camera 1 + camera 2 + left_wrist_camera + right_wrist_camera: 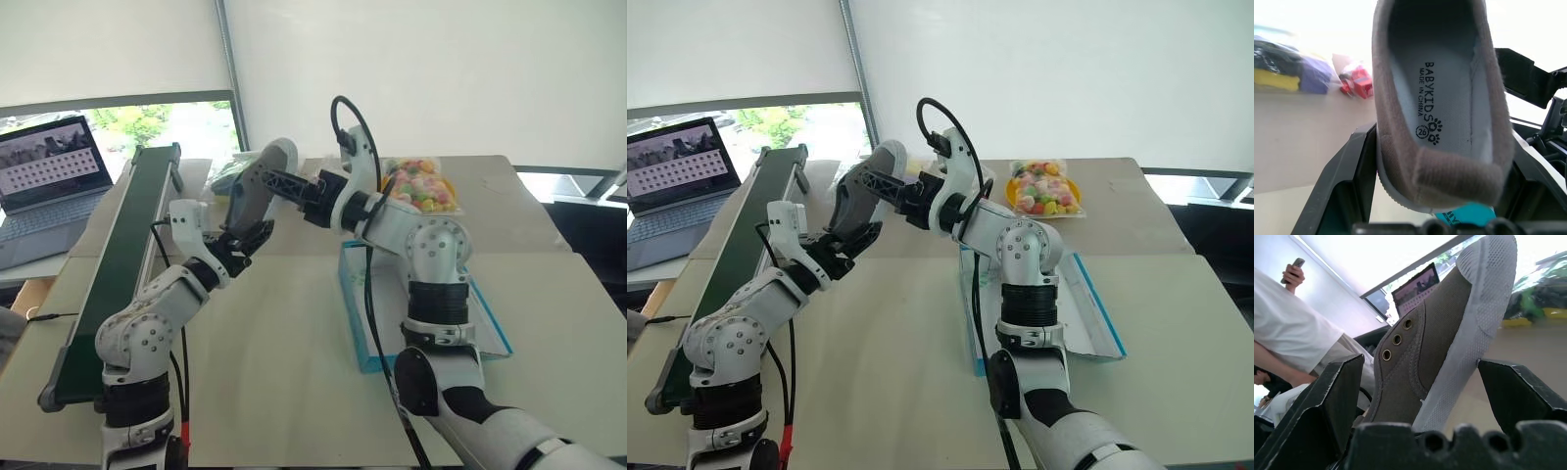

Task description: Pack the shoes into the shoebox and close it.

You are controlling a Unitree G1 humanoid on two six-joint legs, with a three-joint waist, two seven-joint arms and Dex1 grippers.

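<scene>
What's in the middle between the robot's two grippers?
A shoe. The left gripper holds its heel; the right gripper's open jaws sit around its middle, clearest in both eye views.

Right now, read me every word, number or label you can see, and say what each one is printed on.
"BABYKIDS": pale insole of the grey canvas shoe.
"MADE IN CHINA": same insole, beside it.
"26" in a circle, next to paw prints: same insole.
White print on a teal patch under the heel: mostly hidden, unreadable.
Open laptop screen: too small to read.
</scene>
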